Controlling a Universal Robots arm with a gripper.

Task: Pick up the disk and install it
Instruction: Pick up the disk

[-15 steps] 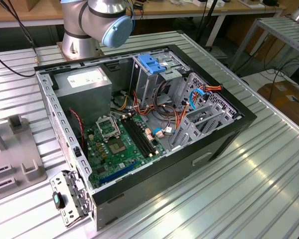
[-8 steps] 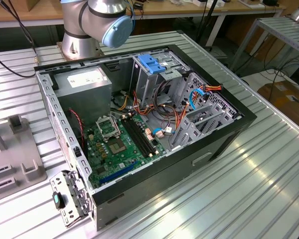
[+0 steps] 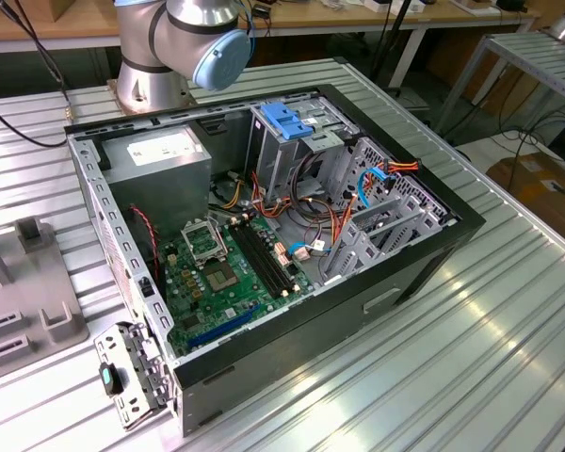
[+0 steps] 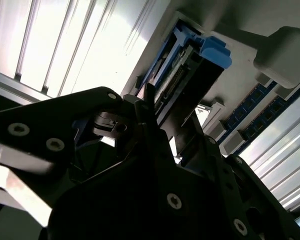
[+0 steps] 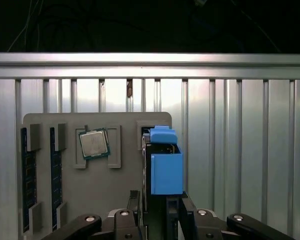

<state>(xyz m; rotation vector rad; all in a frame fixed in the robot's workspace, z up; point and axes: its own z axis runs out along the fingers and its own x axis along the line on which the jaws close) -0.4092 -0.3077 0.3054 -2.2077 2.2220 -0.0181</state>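
A: Where's the disk (image 5: 166, 167) rn?

B: It's standing on edge in a slot of the grey tray (image 5: 100, 195), w/ its blue frame facing the cam in the first wrist view. It isn't in the PC case (image 3: 358, 315).

A: And the hand (image 5: 159, 202)?

B: It's right at the disk and straddles its near end; both wrist views show that. Can't tell whether it's really clamped on, since the contact area is dark.

A: Anything else on that tray?

B: A chip (image 5: 94, 144) lies flat in a recess just beside the disk. Two memory sticks (image 5: 26, 180) sit in slots past the chip, so the chip is btwn them and the disk. The tray rests on the ribbed metal desk (image 5: 240, 150).

A: What about the ext. view?

B: The arm (image 3: 188, 38) has its base at the far edge of the desk, behind the PC case. The case lies on its side w/ the inside open to view. The green mainboard (image 3: 217, 278) is on the case floor, and the grey power box (image 3: 160, 160) is in the corner near the arm's base. The metal drive cage (image 3: 395, 221) is toward the exterior view's right. A light-blue bracket (image 3: 287, 118) sits on top of the cage section nearest the arm. Red, orange & blue cables (image 3: 344, 221) run btwn the cage and the mainboard.
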